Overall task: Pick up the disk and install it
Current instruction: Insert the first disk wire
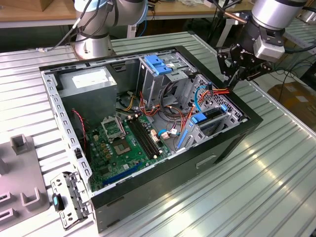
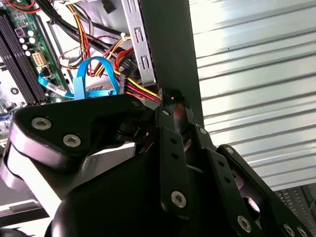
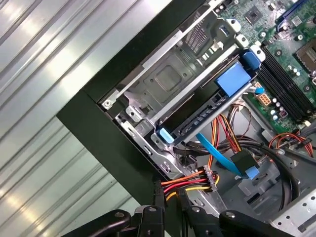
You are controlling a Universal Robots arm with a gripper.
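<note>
The disk, a dark flat drive with bright blue side rails, lies in the metal drive cage at the corner of the open computer case on the exterior view's right. The first wrist view looks down on the disk in that cage. My gripper hangs over the case's rim just beyond the cage. Its fingers are shut on a bundle of red, yellow and black power wires. In both wrist views the wires run into the fingertips. The black connector on that bundle hangs free beside the cage.
The motherboard fills the case floor, with a grey power supply at the back. A light-blue latch plate tops the tall bay. Blue data cables cross near the disk. A second arm's base stands behind the case. A metal bracket lies in front.
</note>
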